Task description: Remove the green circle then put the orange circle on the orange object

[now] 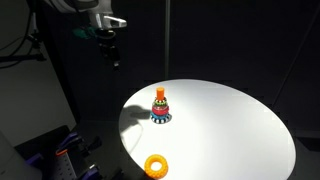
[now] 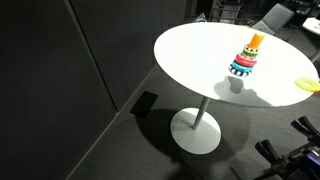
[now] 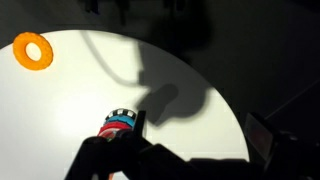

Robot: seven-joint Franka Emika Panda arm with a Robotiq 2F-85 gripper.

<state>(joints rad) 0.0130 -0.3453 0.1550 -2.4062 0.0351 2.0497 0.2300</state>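
Note:
The small stacking tower (image 1: 160, 107) with its blue-and-white base stands near the middle of the round white table (image 1: 230, 120), also in an exterior view (image 2: 245, 57). Its orange object (image 1: 160, 100) sits in the upper part of the tower. The tip looks orange, with the green circle visible just below it. The orange circle (image 1: 156, 165) lies flat near the table's edge, apart from the tower. In the wrist view the orange circle (image 3: 33, 50) is upper left and the tower (image 3: 120, 122) is half hidden behind a finger. My gripper (image 1: 110, 50) hangs high above the table's far side, open and empty.
The table (image 2: 200, 50) stands on a single pedestal foot (image 2: 195, 130) on a dark floor. Dark curtains surround it. Equipment and cables (image 1: 55, 150) lie on the floor beside the table. Chair parts (image 2: 290, 150) show at the upper right.

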